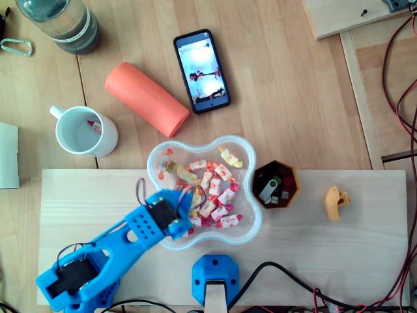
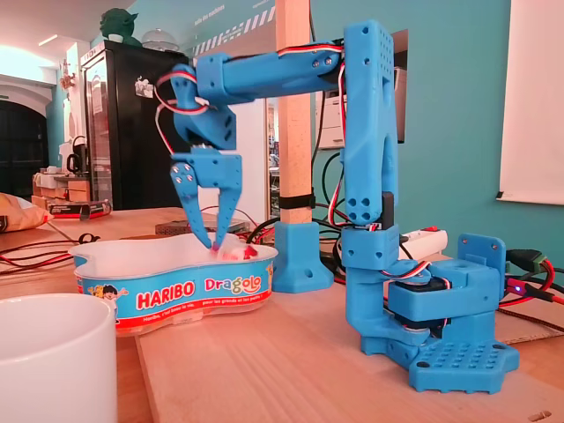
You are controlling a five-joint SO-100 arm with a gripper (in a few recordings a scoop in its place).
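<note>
Overhead view: blue gripper (image 1: 187,199) inside a clear, clover-shaped tub (image 1: 246,147), over its 8 o'clock part, pointing toward 1 o'clock. Arm stretched out from its base at the pic's lower left, 7 o'clock of tub. Tub at pic's centre, on a pale wooden board (image 1: 352,254) laid on the table (image 1: 293,98). Inside: wrapped sweets (image 1: 216,189) in red, yellow & white, thickest from centre to 5 o'clock.

Fixed view, side-on: gripper (image 2: 214,242) pointing straight down into tub (image 2: 176,291), wall labelled Haribo Dragolo. Fingers (image 2: 189,189) in a narrow V, tips nearly meeting at rim level, right at the sweets (image 2: 240,253). Pink bit visible at the tips. Can't tell whether pinched between them or only touched. White mug (image 2: 53,352) blurred in the near lower left.

Around tub in overhead view, by clock face:
- 3 o'clock: brown hexagonal bowl (image 1: 291,175), just beside tub, w/ USB sticks (image 1: 268,190) inside.
- Further out at 3 o'clock: small yellow plastic piece (image 1: 335,202), apart from bowl.
- 10 o'clock: mug (image 1: 109,138), off the board, w/ a lone sweet (image 1: 95,126) inside.
- 11 o'clock: orange roll (image 1: 146,99), lying flat.
- 12 o'clock: phone (image 1: 201,70), screen up.
- Pic's top left: dark bottle (image 1: 58,23), carabiner (image 1: 16,47) beside it.
- 6 o'clock: blue clamp block (image 1: 214,274), near tub's edge.
</note>
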